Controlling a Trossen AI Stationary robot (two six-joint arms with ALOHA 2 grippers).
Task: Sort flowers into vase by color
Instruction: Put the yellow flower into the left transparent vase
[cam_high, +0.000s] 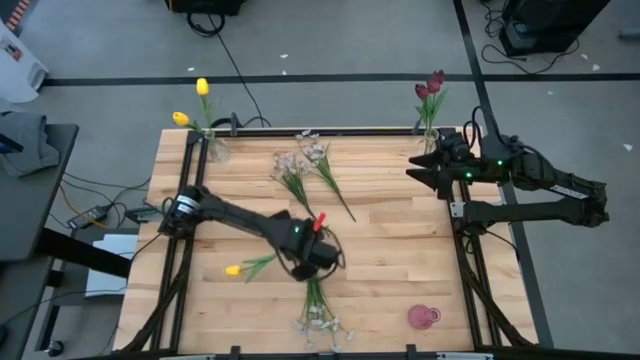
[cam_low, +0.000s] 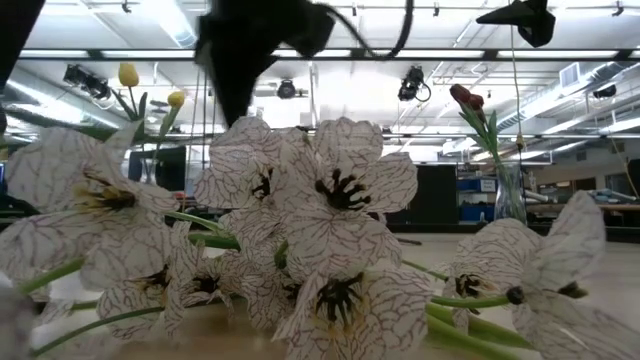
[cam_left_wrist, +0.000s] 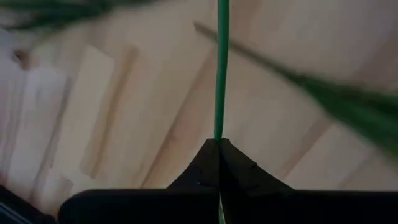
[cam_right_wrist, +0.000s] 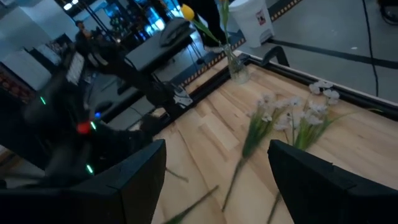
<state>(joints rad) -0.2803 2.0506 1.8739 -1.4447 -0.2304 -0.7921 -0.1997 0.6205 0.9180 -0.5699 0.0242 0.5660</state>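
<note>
Left vase (cam_high: 216, 150) holds yellow tulips (cam_high: 202, 88); left fingers (cam_left_wrist: 219, 163) pinch a stem (cam_left_wrist: 221, 68)

Green stem (cam_left_wrist: 221, 68) cut off at frame edge, bloom unseen; leaves (cam_left_wrist: 348, 106) blurred; pink obj (cam_high: 423, 317) unclear.

Table (cam_high: 400, 250) of pale wood planks, smooth, faint sheen, visible grain. Frame (cam_high: 470, 270) around the edge of black metal, matt. Arms (cam_high: 240, 218) in dark, matt casing, likely plastic or painted metal. White blossoms (cam_low: 340, 215) thin and papery, cloth-like, with dark fine veining, matt. Stems (cam_left_wrist: 221, 68) of smooth green plastic, slightly glossy. Yellow tulips (cam_high: 202, 87) and red tulips (cam_high: 430, 86) smooth, waxy-looking. Vases (cam_low: 508, 195) of clear glass, glossy. Pink vase (cam_high: 424, 317), near right, translucent glass or plastic. Floor (cam_high: 330, 40) grey, matt, hard.
</note>
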